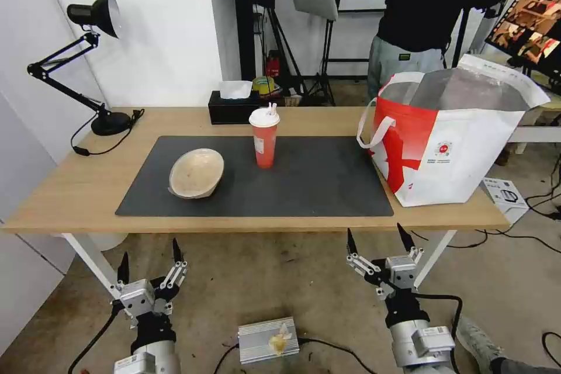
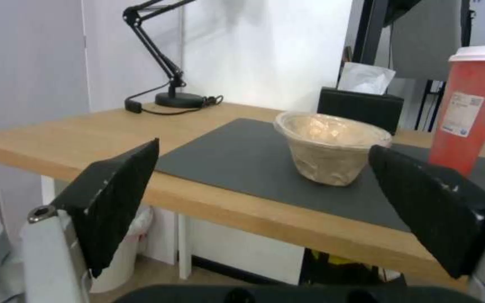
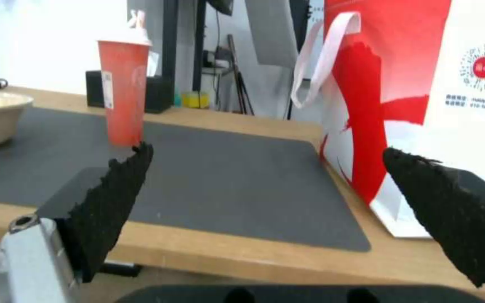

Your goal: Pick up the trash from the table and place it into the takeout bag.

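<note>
The beige lidded paper bowl (image 1: 196, 172) sits upright on the left part of the dark grey mat (image 1: 304, 181), with the red paper cup (image 1: 265, 139) upright to its right, nearer the far edge. The takeout bag (image 1: 453, 137) stands open at the worktop's (image 1: 70, 187) right end. Below the near edge, the left gripper (image 1: 149, 260) and right gripper (image 1: 377, 239) hover with fingers apart, holding nothing.
</note>
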Controlling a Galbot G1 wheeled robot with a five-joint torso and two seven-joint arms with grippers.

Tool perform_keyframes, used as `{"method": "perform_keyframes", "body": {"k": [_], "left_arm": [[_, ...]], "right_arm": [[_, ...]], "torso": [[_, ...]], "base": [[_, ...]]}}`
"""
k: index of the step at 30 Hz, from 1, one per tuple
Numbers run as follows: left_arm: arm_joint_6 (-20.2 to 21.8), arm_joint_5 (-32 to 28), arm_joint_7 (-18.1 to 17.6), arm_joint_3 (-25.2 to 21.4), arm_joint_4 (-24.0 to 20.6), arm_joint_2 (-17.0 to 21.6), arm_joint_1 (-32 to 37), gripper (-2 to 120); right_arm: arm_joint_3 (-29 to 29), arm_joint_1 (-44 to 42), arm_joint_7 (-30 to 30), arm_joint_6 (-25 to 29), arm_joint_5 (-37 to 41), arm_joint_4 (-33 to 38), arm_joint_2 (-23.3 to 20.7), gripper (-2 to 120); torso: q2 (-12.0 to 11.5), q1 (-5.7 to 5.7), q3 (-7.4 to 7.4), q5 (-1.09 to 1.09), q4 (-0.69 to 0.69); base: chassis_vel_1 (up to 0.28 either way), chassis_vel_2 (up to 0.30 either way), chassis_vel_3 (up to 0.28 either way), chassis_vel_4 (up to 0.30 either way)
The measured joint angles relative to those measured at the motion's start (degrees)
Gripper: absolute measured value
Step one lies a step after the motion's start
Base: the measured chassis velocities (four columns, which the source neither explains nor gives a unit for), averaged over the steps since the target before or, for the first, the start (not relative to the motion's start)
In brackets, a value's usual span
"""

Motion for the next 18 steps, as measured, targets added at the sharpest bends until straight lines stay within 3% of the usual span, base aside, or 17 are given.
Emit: {"method": "perform_keyframes", "body": {"k": [3,5,7,8,11,14,18], "left_arm": [[0.0,0.0,0.0,-0.03,-0.04,0.0,0.03,100],[0.0,0.0,0.02,-0.07,-0.15,0.01,0.09,100],[0.0,0.0,0.03,-0.09,-0.2,0.01,0.11,100],[0.0,-0.01,0.04,-0.19,-0.33,0.01,0.13,100],[0.0,-0.09,0.04,-0.22,-0.5,0.02,0.16,100],[0.03,-0.32,0.09,0.1,-0.86,0.01,0.53,100],[0.03,-0.33,0.13,0.06,-0.8,0.01,0.53,100]], "right_arm": [[0.03,0.78,-1.61,1.67,1.45,0.07,-0.22,100],[-0.03,3.66,-7.93,6.48,6.6,0.71,-1.29,100],[-0.03,4.53,-9.65,7.31,7.68,0.85,-1.62,100],[0.05,7.34,-14.63,8.8,11.1,1.31,-2.83,100],[0.04,10.22,-19.66,9.18,15.73,1.87,-4.4,100],[-0.1,15.23,-29.93,7.95,27.09,2.16,-7.17,100],[-1.11,18.62,-34.85,6.46,31.5,0.79,-8.39,100]], "torso": [[0.0,0.0,0.0,0.0,-0.01],[0.0,0.0,0.0,0.0,0.0],[0.0,0.0,0.0,0.0,0.0],[0.0,0.0,0.0,0.0,0.01],[0.0,0.0,0.0,0.0,0.02],[0.0,0.0,0.0,0.0,0.01],[0.0,0.0,0.01,0.0,0.0]], "base": [[0.0,0.0,0.0,0.0],[0.0,0.0,0.0,0.0],[0.0,0.0,0.0,0.0],[0.0,0.0,0.0,0.0],[0.0,0.0,0.0,0.0],[0.0,0.0,0.0,0.0],[0.0,0.0,0.0,0.0]]}}
